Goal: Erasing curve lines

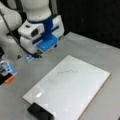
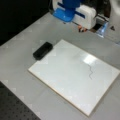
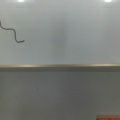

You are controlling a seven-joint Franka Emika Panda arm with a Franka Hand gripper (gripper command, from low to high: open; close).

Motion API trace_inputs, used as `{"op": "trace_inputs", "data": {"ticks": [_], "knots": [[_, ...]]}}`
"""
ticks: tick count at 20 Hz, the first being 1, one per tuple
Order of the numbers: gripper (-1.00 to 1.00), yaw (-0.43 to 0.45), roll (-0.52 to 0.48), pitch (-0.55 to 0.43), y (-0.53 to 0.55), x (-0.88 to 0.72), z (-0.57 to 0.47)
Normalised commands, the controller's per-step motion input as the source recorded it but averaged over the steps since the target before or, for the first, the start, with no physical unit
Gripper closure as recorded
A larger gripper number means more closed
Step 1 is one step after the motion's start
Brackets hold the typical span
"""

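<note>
On the white board, toward its middle, the curve lines run as one thin wavy dark stroke; in a front view they sit nearer the board's right side, and the wrist view shows their end at its left edge. A black block lies at the middle of the board's short side, touching its edge. The gripper hangs above the grey counter beyond the board, well apart from the stroke. Whether the fingers are apart or together I cannot tell.
</note>
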Motion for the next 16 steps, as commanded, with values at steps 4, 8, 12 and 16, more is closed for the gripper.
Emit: {"op": "trace_inputs", "data": {"ticks": [4, 8, 12, 16], "knots": [[-1.0, 0.202, -0.145, 0.166, -0.56, 0.37, 0.07], [-1.0, 0.214, -0.093, 0.169, -0.56, 0.33, 0.02], [-1.0, 0.205, -0.02, 0.179, -0.37, 0.25, 0.05], [-1.0, 0.186, -0.023, 0.122, -0.38, 0.23, 0.0]]}}
